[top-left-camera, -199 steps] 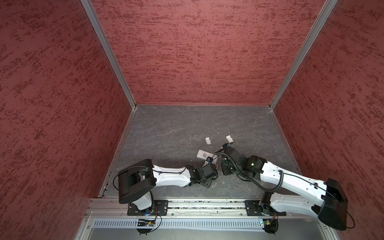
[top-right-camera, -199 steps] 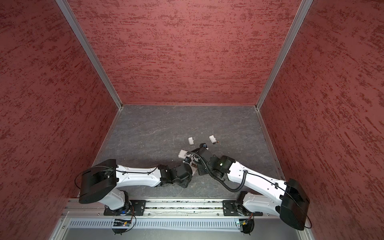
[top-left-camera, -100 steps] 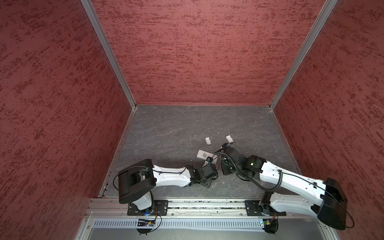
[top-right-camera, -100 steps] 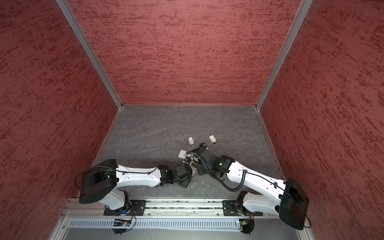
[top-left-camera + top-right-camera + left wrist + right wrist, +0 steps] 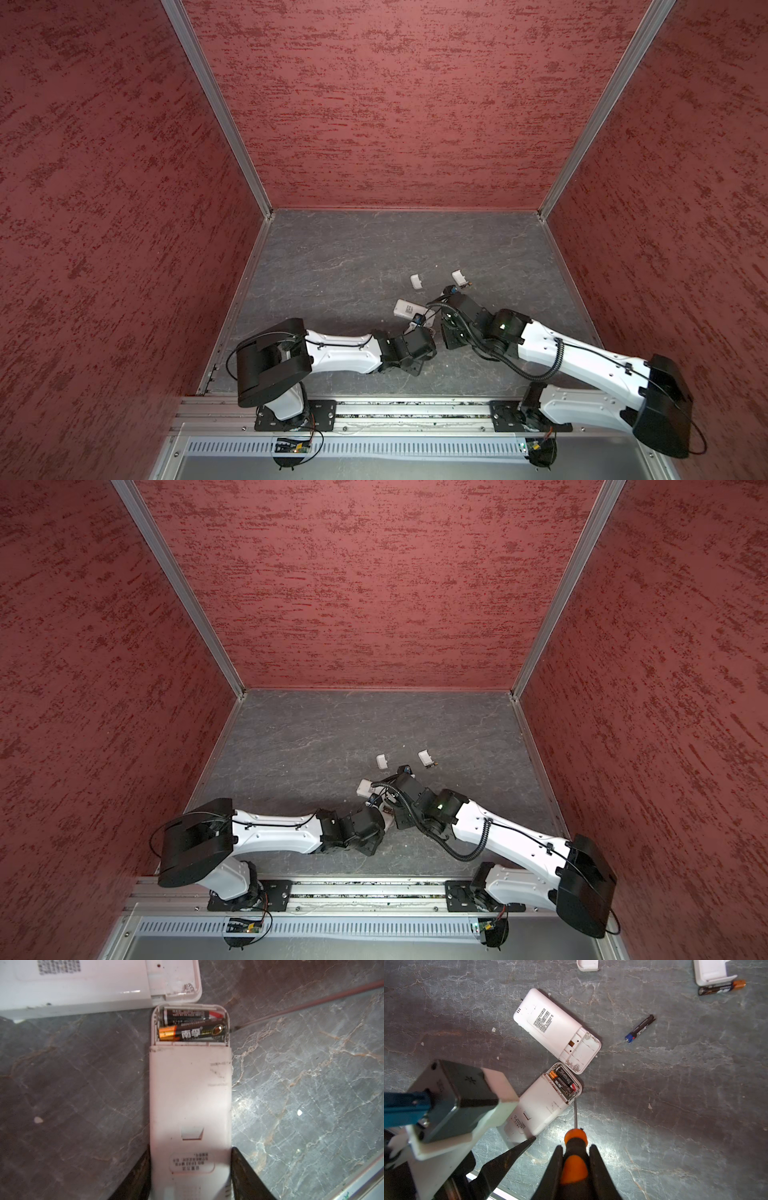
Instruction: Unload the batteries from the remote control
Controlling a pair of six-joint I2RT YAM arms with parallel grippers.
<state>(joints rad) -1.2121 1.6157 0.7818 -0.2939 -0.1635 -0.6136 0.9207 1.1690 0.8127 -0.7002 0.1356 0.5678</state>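
**A:** Left gripper [image 5: 190, 1148] was closed on the tail of the remote [image 5: 190, 1095], which lay back-up on the table [image 5: 675, 1105]. The cover was off. Two batteries [image 5: 193, 1024] sat in the open bay at the remote's far end, the nearer one skewed.

**B:** Right gripper [image 5: 575, 1147]?

**A:** Clamped on the screwdriver [image 5: 574, 1159] handle, with the blade tip at the bay's side edge.

**B:** Risks?

**A:** My judgement: the tip could skid off the round cell and gouge the plastic or a contact. With only the tail pinched, hard levering could swing the remote. A popped cell could roll under the emptied remote [image 5: 554, 1028] just beside the bay end. Loose batteries [image 5: 640, 1028] lay farther beyond it.
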